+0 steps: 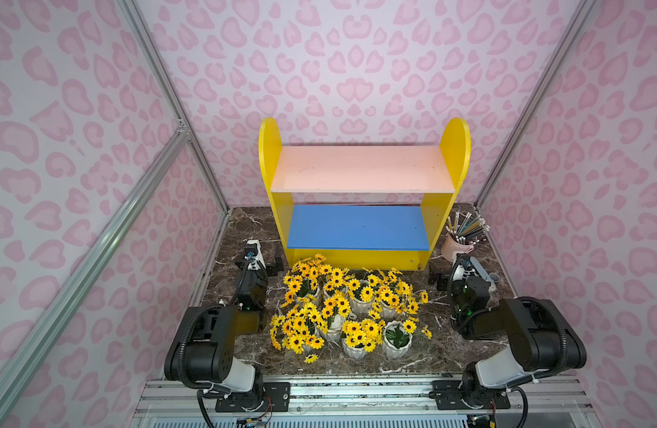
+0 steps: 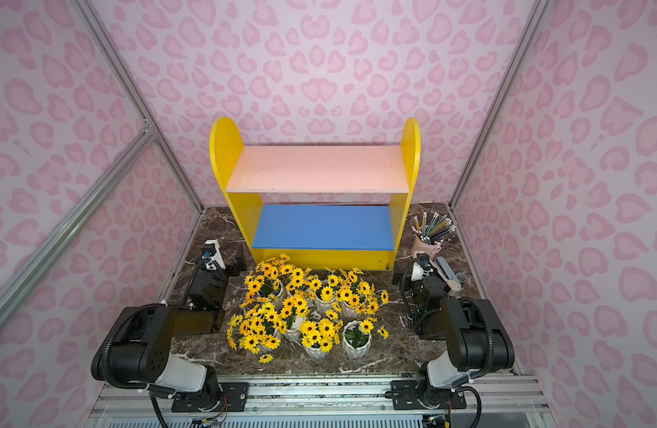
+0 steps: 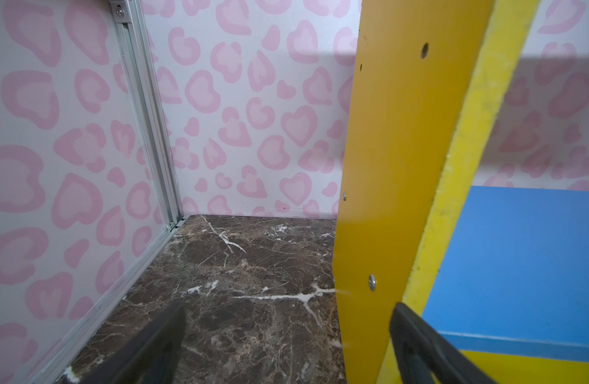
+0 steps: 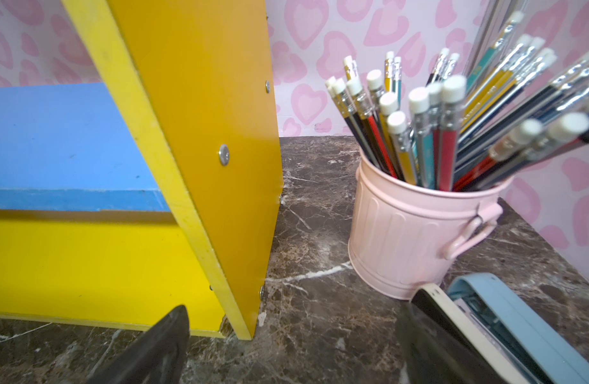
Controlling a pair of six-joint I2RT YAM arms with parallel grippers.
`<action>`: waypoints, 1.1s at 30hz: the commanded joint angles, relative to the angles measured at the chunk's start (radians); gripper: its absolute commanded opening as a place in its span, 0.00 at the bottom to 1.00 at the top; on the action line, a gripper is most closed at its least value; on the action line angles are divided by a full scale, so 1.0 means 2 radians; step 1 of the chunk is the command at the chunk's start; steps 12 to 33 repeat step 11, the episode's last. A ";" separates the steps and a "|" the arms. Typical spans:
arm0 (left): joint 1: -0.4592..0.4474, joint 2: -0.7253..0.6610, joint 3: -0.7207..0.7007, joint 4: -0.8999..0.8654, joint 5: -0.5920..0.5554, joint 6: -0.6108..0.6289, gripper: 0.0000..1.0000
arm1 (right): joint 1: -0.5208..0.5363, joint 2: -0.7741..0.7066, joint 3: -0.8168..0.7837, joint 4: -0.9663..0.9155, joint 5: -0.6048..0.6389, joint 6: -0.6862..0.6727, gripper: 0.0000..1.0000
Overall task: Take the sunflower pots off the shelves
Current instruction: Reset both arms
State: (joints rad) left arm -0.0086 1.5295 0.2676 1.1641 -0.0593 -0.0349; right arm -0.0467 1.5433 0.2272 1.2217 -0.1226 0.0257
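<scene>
Both boards of the yellow shelves (image 1: 436, 222) are bare: the pale pink upper board (image 1: 360, 168) and the blue lower board (image 1: 356, 228). Several sunflower pots (image 1: 351, 307) stand crowded together on the marble table in front of the shelves, seen in both top views (image 2: 308, 311). My left gripper (image 1: 277, 264) rests open by the shelves' left side panel (image 3: 386, 199), holding nothing (image 3: 288, 307). My right gripper (image 1: 436, 279) is open and empty (image 4: 293, 309) by the right side panel (image 4: 213, 133). Neither wrist view shows a pot.
A pink cup of pencils (image 1: 455, 246) stands right of the shelves, close ahead of my right gripper (image 4: 402, 232). A pale blue stapler-like object (image 4: 505, 319) lies beside the right fingers. One loose flower head (image 1: 311, 358) lies in front of the pots. Patterned walls enclose the table.
</scene>
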 commanded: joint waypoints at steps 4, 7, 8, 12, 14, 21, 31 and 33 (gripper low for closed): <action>0.000 0.002 0.005 -0.001 0.004 0.003 0.97 | 0.001 -0.002 0.003 0.016 0.005 -0.002 0.99; 0.000 0.002 0.007 0.000 0.004 0.003 0.97 | 0.000 -0.002 0.004 0.016 0.004 -0.002 0.99; 0.000 0.002 0.006 0.000 0.004 0.003 0.98 | 0.000 -0.002 0.004 0.015 0.005 -0.002 0.99; 0.000 0.001 0.004 0.001 0.004 0.003 0.98 | 0.000 -0.002 0.004 0.016 0.005 -0.002 0.99; 0.000 0.001 0.004 0.001 0.004 0.003 0.98 | 0.000 -0.002 0.004 0.016 0.005 -0.002 0.99; 0.000 0.001 0.004 0.001 0.004 0.003 0.98 | 0.000 -0.002 0.004 0.016 0.005 -0.002 0.99; 0.000 0.001 0.004 0.001 0.004 0.003 0.98 | 0.000 -0.002 0.004 0.016 0.005 -0.002 0.99; 0.000 0.001 0.004 0.001 0.004 0.003 0.98 | 0.000 -0.002 0.004 0.016 0.005 -0.002 0.99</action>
